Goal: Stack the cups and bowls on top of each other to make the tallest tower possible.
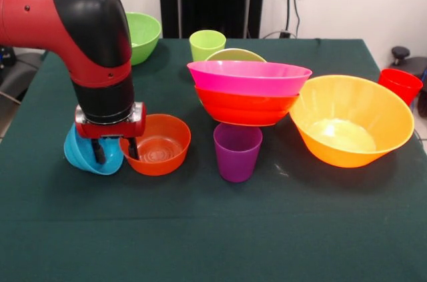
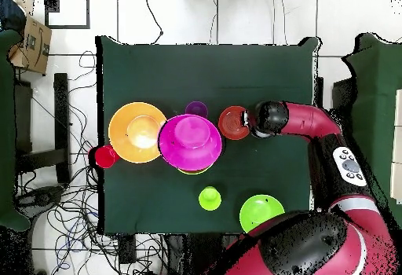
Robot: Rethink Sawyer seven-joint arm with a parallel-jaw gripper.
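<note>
Front view | jaws open at tilted blue bowl (image 1: 92,152) rim, left of small orange bowl (image 1: 155,144), touching | pink bowl (image 1: 249,77) tops tower | lift clear, level bowl, centre over pink before release.

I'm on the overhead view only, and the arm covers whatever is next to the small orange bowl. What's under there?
Observer: A blue bowl, tilted on its side at the gripper, right beside the orange bowl.
Operator: Is anything under the pink bowl?
Observer: Yes. The pink bowl sits nested in a red-orange bowl.
Operator: Is the purple cup upright?
Observer: Yes, the purple cup stands mouth up on the table, in front of that pile.
</note>
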